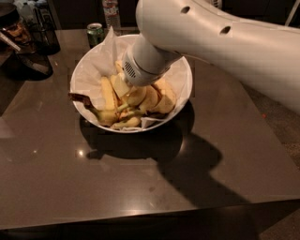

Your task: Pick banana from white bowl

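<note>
On the dark bench [93,187], left of centre, stands the white bowl [140,130], lined with crinkled white paper [104,52] that rises above its far-left rim. Inside lie several yellow bananas. The banana [108,93], long and thick, lies lengthwise in the left half of the bowl, its far end near the wrist. Shorter bananas [157,97] crowd the right half, and a dark brown stem [78,98] projects over the left rim.

The white arm [234,42] enters from the upper right and slopes down to the left over the bowl. Its ribbed grey wrist collar [133,70] points down into the bowl's middle. The gripper [122,87] sits low among the fruit, just right of the banana's upper end and largely hidden by the wrist; whether it is wide, narrow or holding anything cannot be told.

Beyond the bowl, at the bench's far edge, stands a green drink can [95,32], with a clear bottle [111,10] just behind it. The arm's shadow [187,164] falls across the bench in front of the bowl.
</note>
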Motion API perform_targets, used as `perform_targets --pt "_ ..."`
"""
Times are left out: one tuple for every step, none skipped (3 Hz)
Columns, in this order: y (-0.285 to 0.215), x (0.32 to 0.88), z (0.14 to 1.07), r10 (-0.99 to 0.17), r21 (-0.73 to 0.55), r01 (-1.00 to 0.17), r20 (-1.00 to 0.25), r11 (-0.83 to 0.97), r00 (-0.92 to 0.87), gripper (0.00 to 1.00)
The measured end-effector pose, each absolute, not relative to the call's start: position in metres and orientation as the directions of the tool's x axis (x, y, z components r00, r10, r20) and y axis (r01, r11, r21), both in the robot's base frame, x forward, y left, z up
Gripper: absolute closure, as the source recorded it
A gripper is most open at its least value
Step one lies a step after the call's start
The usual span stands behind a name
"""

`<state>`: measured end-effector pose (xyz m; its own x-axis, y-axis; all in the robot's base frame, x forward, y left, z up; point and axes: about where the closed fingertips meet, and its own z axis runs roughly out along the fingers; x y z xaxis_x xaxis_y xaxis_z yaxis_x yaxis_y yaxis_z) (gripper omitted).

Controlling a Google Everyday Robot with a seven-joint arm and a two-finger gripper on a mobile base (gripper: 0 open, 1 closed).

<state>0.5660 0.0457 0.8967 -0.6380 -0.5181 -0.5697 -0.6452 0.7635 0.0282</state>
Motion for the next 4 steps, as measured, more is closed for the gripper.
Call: perform_targets --pt "0.029 0.566 0.917 -0.441 0.052 -0.611 -0.645 0.79 -0.625 1.0" --pt "0.005 0.569 0.942 -0.327 0.116 -0.588 -0.737 0.801 -0.591 1.0" --pt "-0.026 0.576 0.957 -0.22 0.178 -0.582 -0.808 0.793 -0.547 1.0" --pt "-0.032 0.575 0.97 -0.129 0.272 -0.63 -0.847 0.728 -0.515 1.0"
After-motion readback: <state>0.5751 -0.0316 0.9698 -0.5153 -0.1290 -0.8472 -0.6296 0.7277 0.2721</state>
